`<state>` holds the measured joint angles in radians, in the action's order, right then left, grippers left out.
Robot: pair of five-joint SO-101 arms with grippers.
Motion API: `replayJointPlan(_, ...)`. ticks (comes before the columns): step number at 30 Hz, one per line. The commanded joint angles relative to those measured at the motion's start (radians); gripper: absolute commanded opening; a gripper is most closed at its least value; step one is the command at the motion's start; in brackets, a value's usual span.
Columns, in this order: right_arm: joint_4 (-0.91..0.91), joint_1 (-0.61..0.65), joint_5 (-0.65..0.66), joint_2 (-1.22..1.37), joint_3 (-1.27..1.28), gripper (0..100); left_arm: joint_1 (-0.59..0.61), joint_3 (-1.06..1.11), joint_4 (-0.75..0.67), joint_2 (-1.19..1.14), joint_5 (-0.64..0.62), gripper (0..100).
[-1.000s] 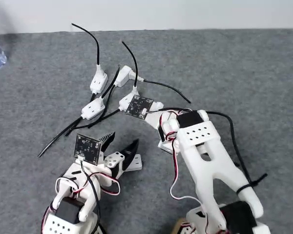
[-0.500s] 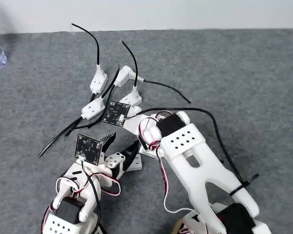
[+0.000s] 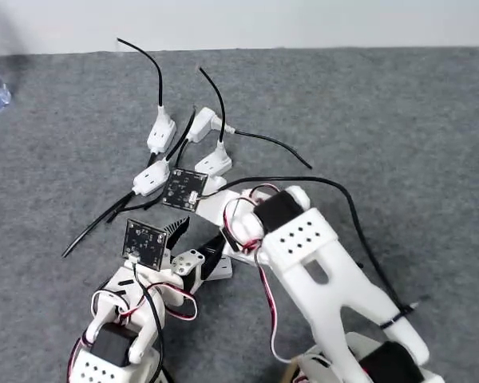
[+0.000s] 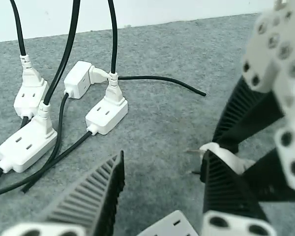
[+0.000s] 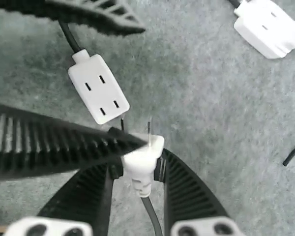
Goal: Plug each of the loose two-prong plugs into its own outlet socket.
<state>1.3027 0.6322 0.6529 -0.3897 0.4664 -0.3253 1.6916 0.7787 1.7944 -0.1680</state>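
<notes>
Colleague: What are you holding right now?

Me: My right pincer [image 5: 136, 166] is clamping a white two-prong plug [image 5: 143, 147] by the flat sides of its body. The fingers [image 5: 187, 196] are closing tight on it and the prongs are sticking out free in front. They are pointing at a white socket [image 5: 98, 88] lying just ahead on the grey carpet [image 5: 226, 123], near its slots but not yet in them. My left pincer [image 4: 162, 160] is resting low beside them, gaping wide and carrying nothing.

Colleague: How is the plug going to behave?

Me: I am judging it light, hard and smooth, so it may be wanting to twist in the grip. The prongs are looking thin enough to bend if I am pushing askew. Its black cord [image 5: 150, 219] is trailing back between my fingers and will probably be tugging sideways. The body just behind the prongs, where I am gripping now, is the place to hold, never the cord. I am guessing the socket is loose and light too, so it may be sliding away unless my left pincer is bracing it.

Colleague: What is differing from a second ago?

Me: In the high view my right arm [image 3: 311, 247] is sitting further over towards my left arm [image 3: 136, 311], having swung across with the plug. The left arm and the sockets are lying as they were.
</notes>
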Motion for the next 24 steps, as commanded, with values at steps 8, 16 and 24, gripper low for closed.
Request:
replayJointPlan(8,0.085,0.077,-0.009,-0.166,-0.063,0.9,0.074,-0.007,-0.008,0.003,-0.012,24)
replayJointPlan(16,0.081,0.077,-0.011,-0.176,-0.061,0.9,0.075,-0.007,-0.006,0.003,-0.012,24)
replayJointPlan(24,0.073,0.081,-0.014,-0.177,-0.101,0.9,0.077,-0.007,-0.006,0.003,-0.012,24)
